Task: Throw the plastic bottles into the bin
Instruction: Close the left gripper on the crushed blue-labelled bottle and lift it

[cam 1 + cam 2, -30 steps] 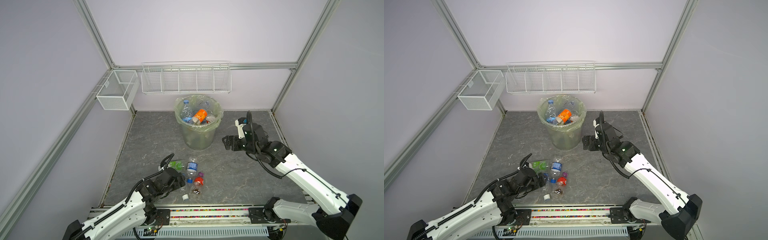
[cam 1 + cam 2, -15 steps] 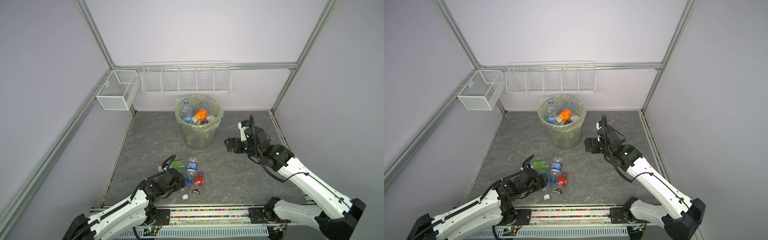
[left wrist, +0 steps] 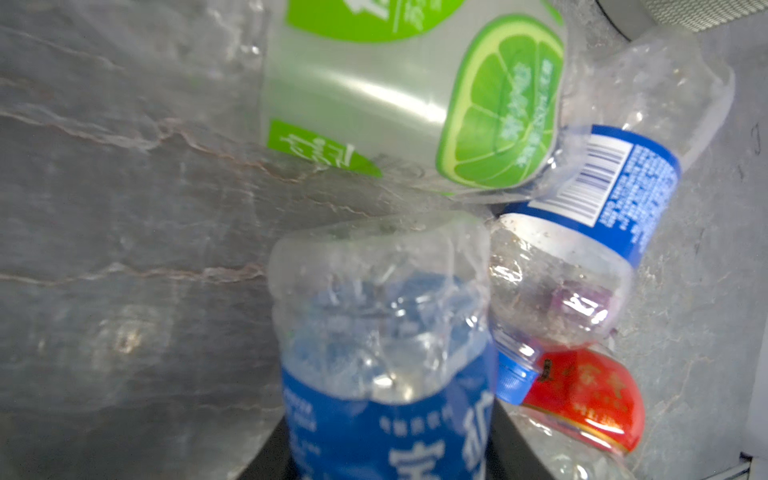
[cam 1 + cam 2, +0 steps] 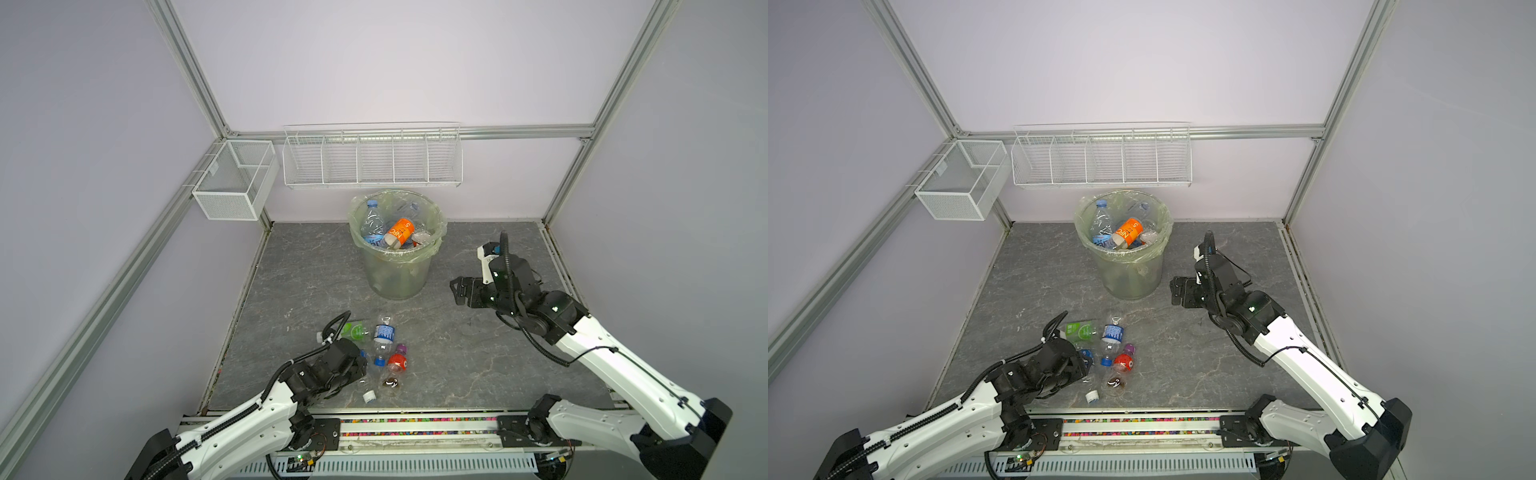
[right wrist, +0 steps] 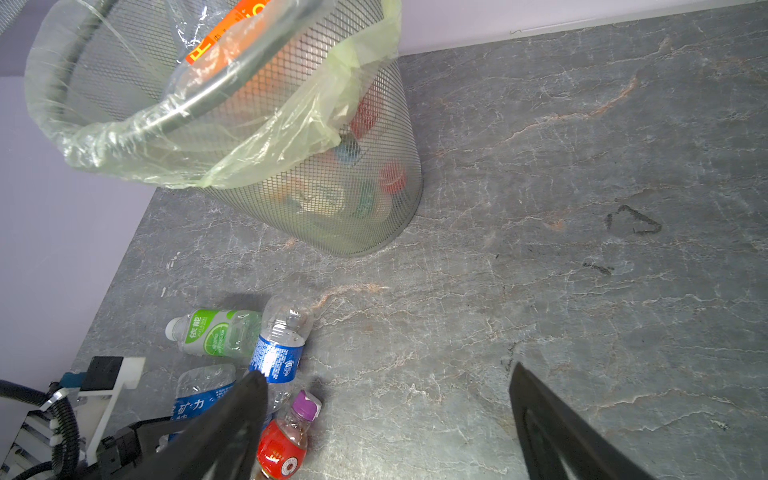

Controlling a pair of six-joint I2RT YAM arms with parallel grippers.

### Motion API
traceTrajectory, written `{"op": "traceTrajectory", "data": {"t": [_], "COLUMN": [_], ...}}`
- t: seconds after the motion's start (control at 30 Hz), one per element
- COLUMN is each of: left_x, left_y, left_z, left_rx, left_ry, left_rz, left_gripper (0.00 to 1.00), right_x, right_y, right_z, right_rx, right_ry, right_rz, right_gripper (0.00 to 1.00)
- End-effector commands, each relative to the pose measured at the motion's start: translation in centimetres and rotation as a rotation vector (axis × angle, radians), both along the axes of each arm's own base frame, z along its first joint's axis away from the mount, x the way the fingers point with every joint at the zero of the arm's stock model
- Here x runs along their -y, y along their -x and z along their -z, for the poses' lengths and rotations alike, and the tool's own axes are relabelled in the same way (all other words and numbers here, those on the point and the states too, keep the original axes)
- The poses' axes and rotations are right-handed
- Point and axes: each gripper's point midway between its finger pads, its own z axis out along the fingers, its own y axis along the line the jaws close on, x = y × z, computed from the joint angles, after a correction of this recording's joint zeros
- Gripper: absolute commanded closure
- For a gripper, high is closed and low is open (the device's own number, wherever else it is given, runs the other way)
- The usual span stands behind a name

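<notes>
The bin (image 4: 397, 266) (image 4: 1129, 270) (image 5: 332, 199) stands at the back of the floor and holds several plastic bottles, an orange-labelled one (image 4: 400, 232) on top. More bottles lie in a cluster at the front left: a lime-green label (image 4: 353, 330) (image 3: 415, 95), a blue label (image 4: 383, 334) (image 5: 276, 353), and a red label with a purple cap (image 4: 397, 361) (image 5: 286, 444). My left gripper (image 4: 361, 365) (image 3: 386, 449) is low in this cluster, its fingers pressed on both sides of a crushed blue-labelled bottle (image 3: 382, 332). My right gripper (image 4: 457, 291) (image 5: 386, 374) hangs open and empty, right of the bin.
A white mesh box (image 4: 232, 183) and a long wire rack (image 4: 372, 160) hang on the back walls. A crushed clear bottle (image 4: 390, 382) and a white-capped piece (image 4: 368, 395) lie near the front rail (image 4: 415, 428). Bare grey floor stretches between bin, cluster and right arm.
My left gripper pushed into the bottle cluster and its fingers closed onto the blue-labelled bottle. The right arm drew back only slightly, away from the bin, still open.
</notes>
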Motion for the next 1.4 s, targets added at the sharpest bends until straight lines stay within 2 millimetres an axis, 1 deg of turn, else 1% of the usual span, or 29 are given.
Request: {"op": "traceTrajectory", "data": {"t": [0.0, 0.2, 0.37, 0.5, 0.67, 0.77, 0.87, 1.0, 1.3, 1.37], "left_x": [-0.7, -1.0, -1.0, -1.1, -1.5, -1.6, -1.6, -1.5, -2.1, -2.1], "left_y": [0.1, -0.1, -0.2, -0.4, -0.7, -1.0, -1.3, -1.9, -3.4, -3.8], "left_z": [0.0, -0.9, -1.8, -3.0, -4.9, -6.2, -7.9, -10.3, -16.2, -17.8], "left_rx": [0.013, 0.031, 0.046, 0.067, 0.105, 0.132, 0.159, 0.219, 0.345, 0.383], "left_ry": [-0.005, -0.011, -0.012, -0.012, -0.021, -0.018, -0.004, -0.022, -0.069, -0.076], "left_rz": [-0.026, -0.032, -0.027, -0.026, -0.033, -0.033, -0.043, -0.007, -0.013, -0.009], "left_gripper": [0.64, 0.77, 0.84, 0.9, 0.97, 1.0, 1.0, 1.0, 1.0, 1.0], "right_x": [0.3, 0.4, 0.5, 0.7, 1.0, 1.2, 1.3, 1.6, 2.2, 2.4], "right_y": [0.1, 0.2, 0.3, 0.5, 0.7, 0.8, 1.1, 1.4, 2.4, 2.6], "right_z": [-0.1, -0.1, -0.1, -0.1, 0.0, -0.1, 0.0, 0.3, 2.0, 2.4], "right_rx": [0.012, 0.012, 0.01, 0.01, 0.014, 0.015, 0.013, 0.009, -0.025, -0.03], "right_ry": [-0.015, -0.017, -0.018, -0.02, -0.021, -0.023, -0.026, -0.028, -0.04, -0.041], "right_rz": [0.017, 0.02, 0.021, 0.025, 0.033, 0.036, 0.037, 0.042, 0.058, 0.06], "right_gripper": [0.07, 0.07, 0.07, 0.07, 0.07, 0.07, 0.07, 0.07, 0.07, 0.07]}}
